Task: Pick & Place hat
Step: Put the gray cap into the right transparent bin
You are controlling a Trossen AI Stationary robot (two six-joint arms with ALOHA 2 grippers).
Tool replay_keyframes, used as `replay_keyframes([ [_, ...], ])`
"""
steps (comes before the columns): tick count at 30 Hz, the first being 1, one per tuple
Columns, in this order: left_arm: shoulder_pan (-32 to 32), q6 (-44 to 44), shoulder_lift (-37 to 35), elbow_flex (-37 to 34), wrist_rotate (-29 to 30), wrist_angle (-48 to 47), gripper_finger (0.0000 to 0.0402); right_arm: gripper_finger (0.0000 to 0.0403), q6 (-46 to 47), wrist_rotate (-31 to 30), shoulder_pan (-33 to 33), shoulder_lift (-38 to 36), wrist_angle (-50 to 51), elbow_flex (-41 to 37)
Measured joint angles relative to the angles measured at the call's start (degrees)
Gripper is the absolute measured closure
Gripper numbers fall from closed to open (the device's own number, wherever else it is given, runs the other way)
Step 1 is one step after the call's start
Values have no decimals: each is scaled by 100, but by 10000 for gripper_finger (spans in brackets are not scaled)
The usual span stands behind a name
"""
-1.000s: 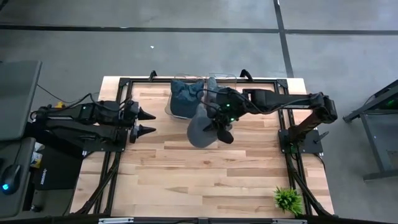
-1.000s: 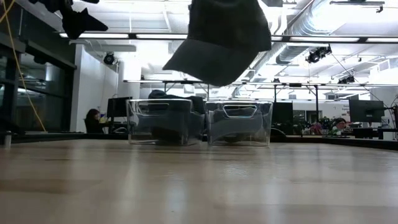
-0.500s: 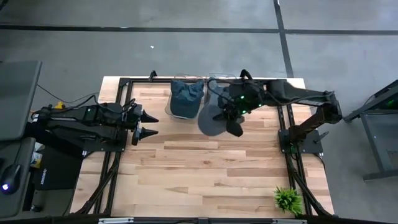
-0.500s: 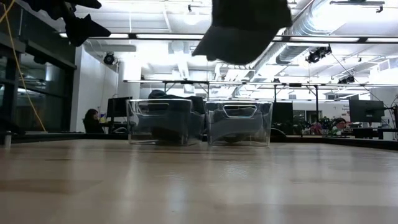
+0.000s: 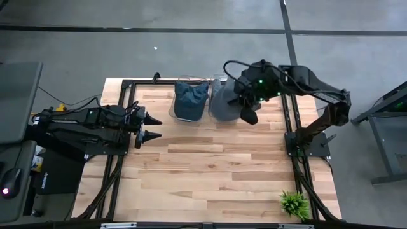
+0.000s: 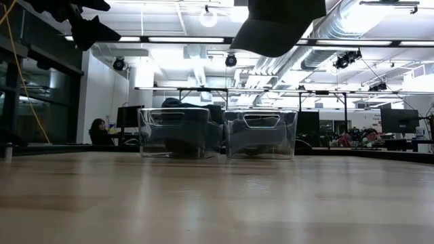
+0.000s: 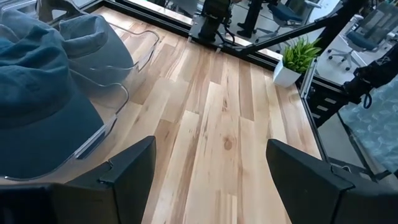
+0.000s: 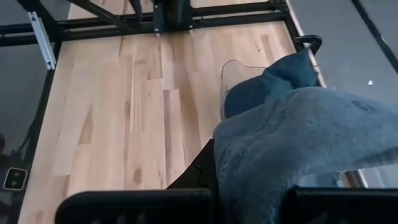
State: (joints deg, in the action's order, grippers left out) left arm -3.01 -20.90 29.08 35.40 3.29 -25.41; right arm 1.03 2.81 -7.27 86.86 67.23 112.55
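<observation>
Right gripper aloft over the bench, jaws clamped on a grey hat hanging beneath them above the clear bins, blue hat in the neighbouring bin, left gripper waiting apart, jaws parted

A small green potted plant sits at the wooden table's five o'clock corner; a person sits at a desk far behind, at nine o'clock in the low view
</observation>
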Motion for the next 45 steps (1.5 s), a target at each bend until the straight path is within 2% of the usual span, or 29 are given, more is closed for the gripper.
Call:
replay_keyframes([
  [7, 0, 93, 0, 0, -3, -5, 115, 403, -281, 57, -256, 290, 406, 573],
  [18, 0, 115, 0, 0, -13, -5, 115, 403, -1132, 42, -710, 1273, 1619, 2018],
  [21, 0, 138, 0, 0, -13, -7, 115, 403, -1460, -90, -840, 1440, 1733, 2059],
  [34, 1, 178, 0, 0, -140, -35, 115, 403, -2186, 78, -1299, 2008, 1718, 1860],
  [45, 1, 159, 0, 0, -148, -55, 115, 403, -2514, 84, -1456, 2127, 1508, 1851],
])
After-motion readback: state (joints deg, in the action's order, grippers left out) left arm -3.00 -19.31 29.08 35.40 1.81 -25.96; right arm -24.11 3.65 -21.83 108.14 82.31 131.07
